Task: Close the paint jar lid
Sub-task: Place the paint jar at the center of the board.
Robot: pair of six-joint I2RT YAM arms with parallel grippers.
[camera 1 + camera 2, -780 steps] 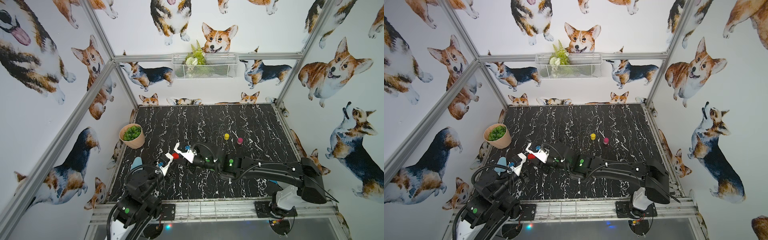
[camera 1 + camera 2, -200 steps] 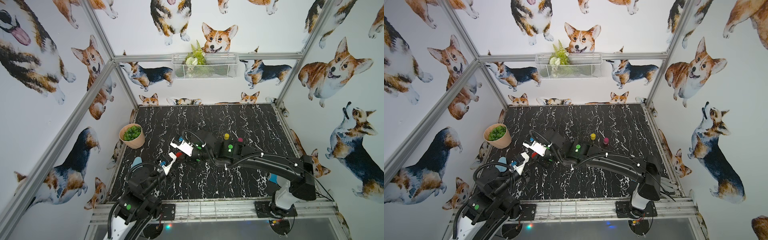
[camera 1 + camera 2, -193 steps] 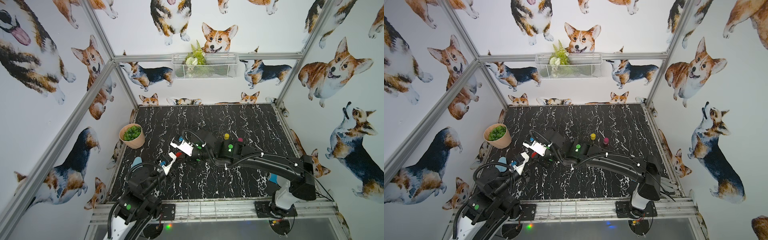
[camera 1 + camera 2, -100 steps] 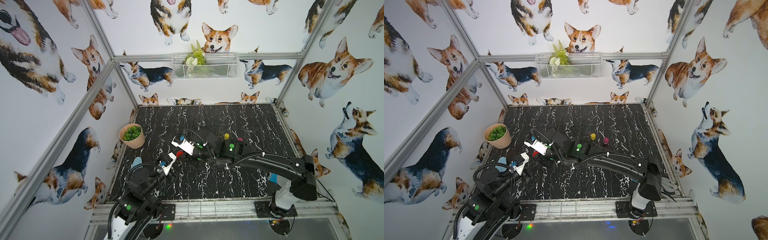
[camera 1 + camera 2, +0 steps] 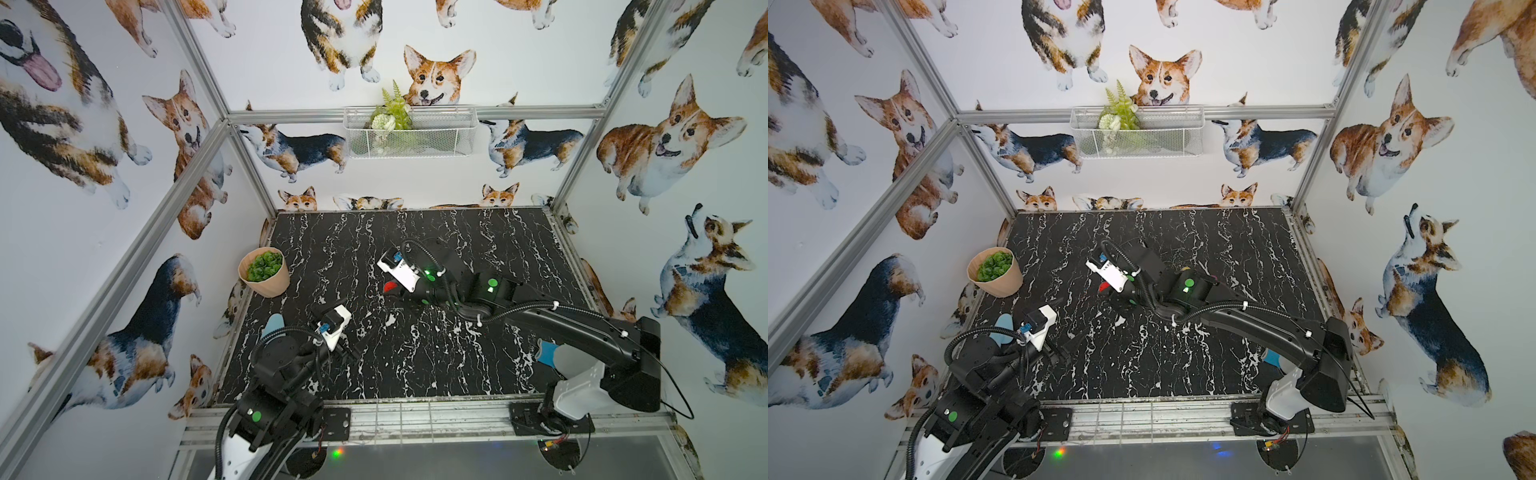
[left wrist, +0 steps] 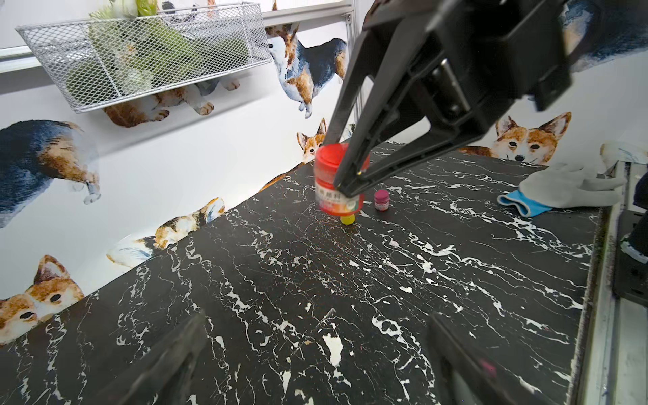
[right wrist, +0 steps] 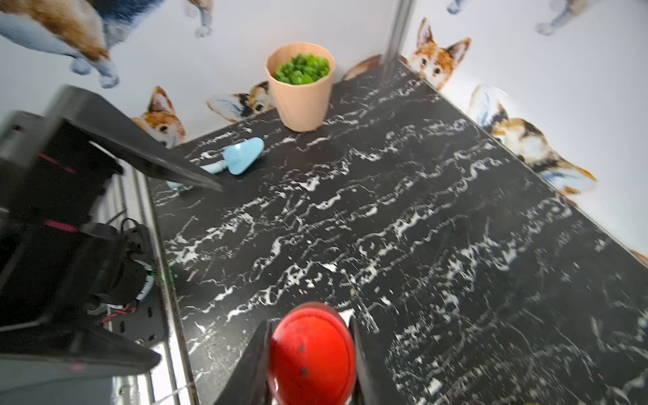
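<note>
Item: small red-lidded paint jar (image 6: 329,196) – pinched aloft by right tool (image 7: 312,354) | left tool (image 6: 317,322) spread, empty | advice – lower level onto black marble desk (image 6: 315,273), then release.

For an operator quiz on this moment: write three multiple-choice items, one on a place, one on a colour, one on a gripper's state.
1. Where on the table does the peach pot stand? A) left edge B) right edge C) middle
2. What colour is the lid of the paint jar in the right gripper? A) yellow B) red C) blue
3. The left gripper is: A) shut on the jar B) shut on nothing C) open and empty

1 A: the pot sits by the left wall. 2 B: red shows between the fingers. 3 C: its jaws stand wide apart with only bare table between.
</note>
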